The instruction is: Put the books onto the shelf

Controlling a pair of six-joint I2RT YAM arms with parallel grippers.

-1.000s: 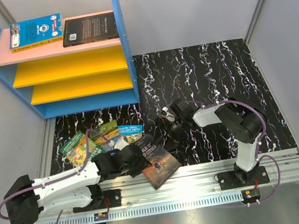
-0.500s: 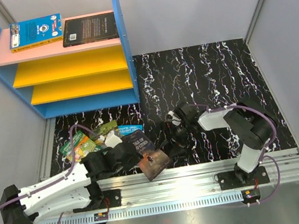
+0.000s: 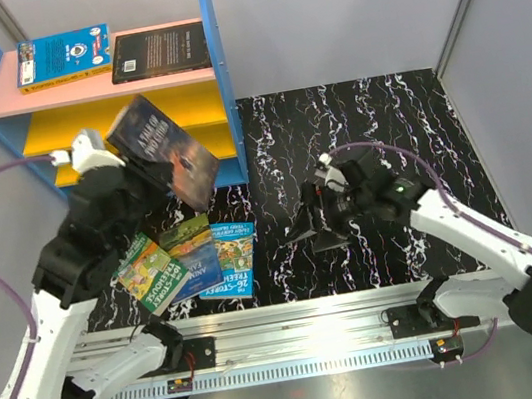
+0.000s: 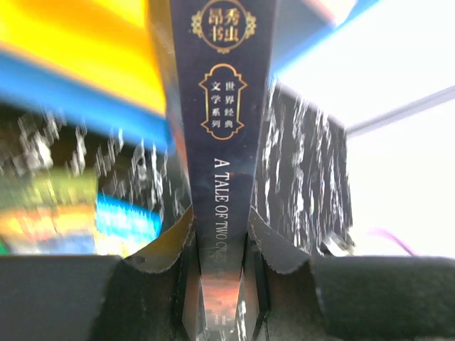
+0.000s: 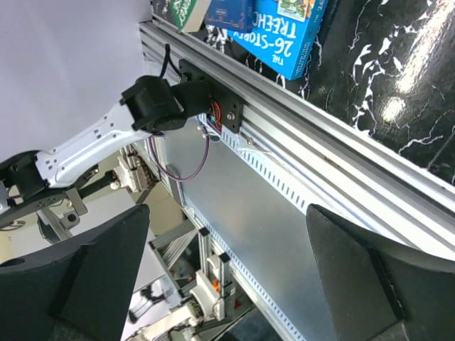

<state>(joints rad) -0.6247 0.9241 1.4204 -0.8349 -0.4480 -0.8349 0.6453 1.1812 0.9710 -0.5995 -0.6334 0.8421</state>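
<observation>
Left gripper (image 4: 222, 245) is pinching the dark book (image 3: 166, 153) by its spine edge, about midway along, one finger pressed flat to each cover, and the wrist view looks right at the spine: "A Tale of Two Cities" running down between the jaws. That's the relation that matters here. The book's long axis runs across the gripper, and the shelf (image 3: 217, 66) lies just beyond the book. From above, the book hangs tilted in the air in front of the shelf's yellow boards, close to the straight blue side panel and well below the pink top board. It's not yet touching any board that I can make out. The top board already carries two, a blue book (image 3: 63, 57) towards the round-topped side and a black book (image 3: 159, 52) beside the straight panel. Three loose books (image 3: 194, 256) lie fanned on the table (image 3: 365, 123) in front of the shelf's base. The right gripper (image 5: 227, 284) is spread wide with nothing between its fingers, low over the table and well off to the straight-panel side of the shelf, so the left arm is clearly the nearer one. My read: the next move wants the book levelled and put on the shelf.
</observation>
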